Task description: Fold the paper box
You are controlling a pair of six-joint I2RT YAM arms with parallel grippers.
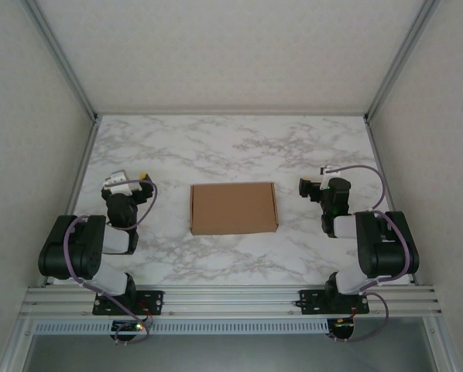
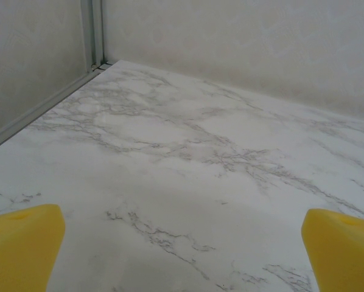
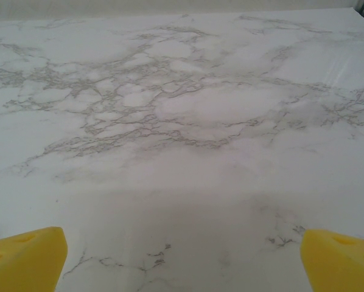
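the paper box (image 1: 234, 208) lies flat on the table (image 1: 216, 147) – both pincers agape

The paper box (image 1: 234, 208) lies flat on the table (image 1: 216, 147), mid-surface. The left gripper (image 1: 131, 180) sits at its 9 o'clock and the right gripper (image 1: 315, 182) at its 3 o'clock — both well apart from it.

The top camera looks steeply down from high behind the near edge, taking in the whole table (image 1: 216, 147). Both wrist cameras sit low and close over that same marble, looking across it toward the walls (image 2: 231, 48).
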